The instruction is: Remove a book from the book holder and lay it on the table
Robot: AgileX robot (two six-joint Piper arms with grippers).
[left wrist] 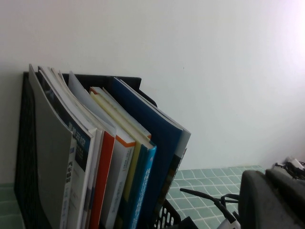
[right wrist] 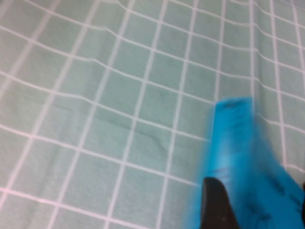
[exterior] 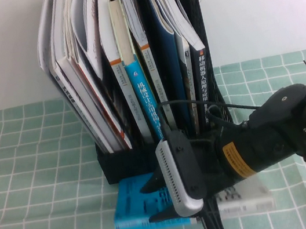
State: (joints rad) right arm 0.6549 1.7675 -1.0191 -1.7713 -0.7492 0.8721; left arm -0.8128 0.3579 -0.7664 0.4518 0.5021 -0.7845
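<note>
The book (exterior: 131, 212), cyan on its left half and pale grey on its right, is falling to the table (exterior: 35, 181) just in front of the book holder (exterior: 127, 161). My right gripper (exterior: 155, 200) reaches in from the right, low over the cyan half. Its fingers are spread wider than the book is thick, so it is open. In the right wrist view the book (right wrist: 238, 143) shows as a blurred cyan shape under the right gripper (right wrist: 259, 210), with one dark fingertip (right wrist: 217, 205) on it. The left gripper is out of view.
The holder is packed with upright books and magazines, among them a cyan-spined book (exterior: 144, 101) and a black-spined book (exterior: 207, 88). It also shows in the left wrist view (left wrist: 28, 157). A white wall stands behind. Green grid cloth (right wrist: 95, 119) lies to the book's left.
</note>
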